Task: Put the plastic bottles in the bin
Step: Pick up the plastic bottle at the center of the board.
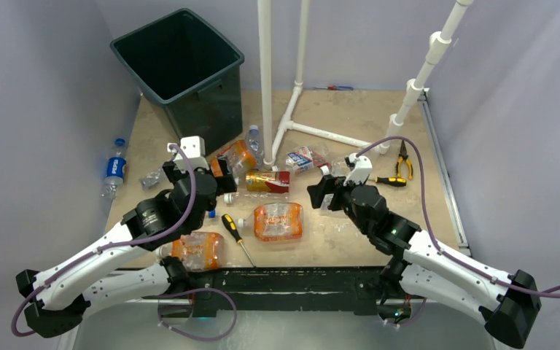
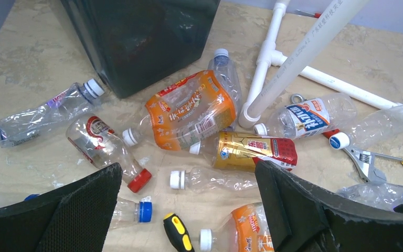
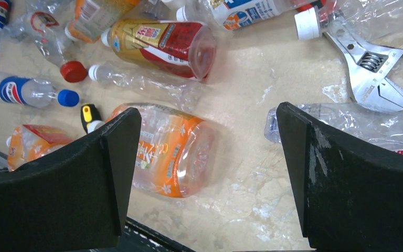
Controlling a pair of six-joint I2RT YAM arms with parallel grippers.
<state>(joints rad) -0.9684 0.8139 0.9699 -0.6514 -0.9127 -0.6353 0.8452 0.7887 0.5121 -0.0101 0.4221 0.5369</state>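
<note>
The dark bin (image 1: 177, 62) stands at the far left corner, its wall (image 2: 141, 37) filling the top of the left wrist view. Several crushed plastic bottles lie in front of it: an orange-labelled one (image 1: 278, 221) mid-table, another (image 1: 197, 249) near the front edge, a gold-and-red one (image 1: 267, 181), and a Pepsi bottle (image 1: 115, 169) off the left edge. My left gripper (image 1: 195, 169) hovers open above a clear white-capped bottle (image 2: 210, 179). My right gripper (image 1: 333, 191) is open over bare table beside the orange bottle (image 3: 168, 152). Neither gripper holds anything.
A white pipe frame (image 1: 266, 73) rises behind the bottles. Two black-and-yellow screwdrivers (image 1: 237, 237) (image 1: 386, 180), pliers (image 1: 405, 162) and an adjustable wrench (image 3: 372, 68) lie among the bottles. A black rail (image 1: 277, 281) runs along the table's near edge.
</note>
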